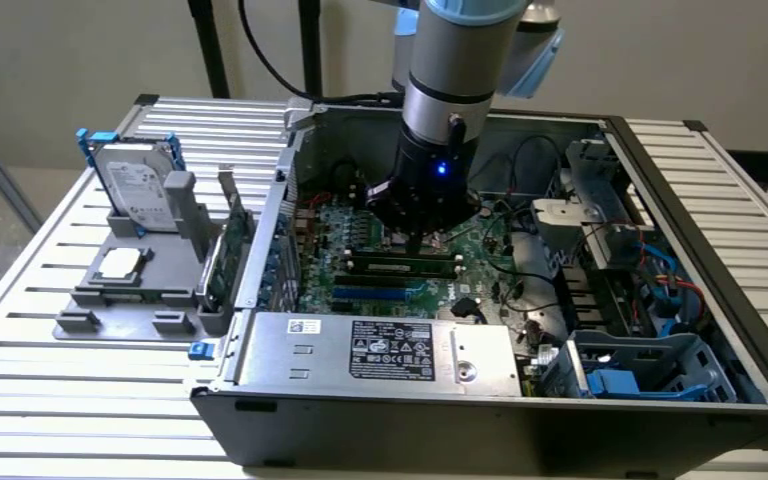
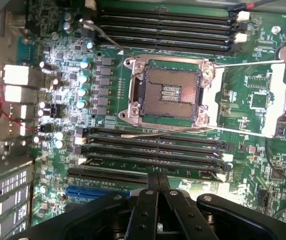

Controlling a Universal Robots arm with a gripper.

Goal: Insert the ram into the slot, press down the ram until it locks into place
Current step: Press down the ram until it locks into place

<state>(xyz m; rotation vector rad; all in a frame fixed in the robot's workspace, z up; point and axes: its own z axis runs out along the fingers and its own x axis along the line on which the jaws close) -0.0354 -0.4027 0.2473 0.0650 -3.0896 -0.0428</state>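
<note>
1. The bench (image 1: 51, 400) is made of long white metal slats with thin dark gaps between them.
2. A big open computer case (image 1: 491, 420) sits on the bench, toward the exterior view's right.
3. A grey plastic holder (image 1: 131, 290) sits on the bench just beside the case, on the exterior view's left.
4. A silver hard drive (image 1: 137, 190) stands up in the holder, in a blue frame.

No legible text on any label.
</note>
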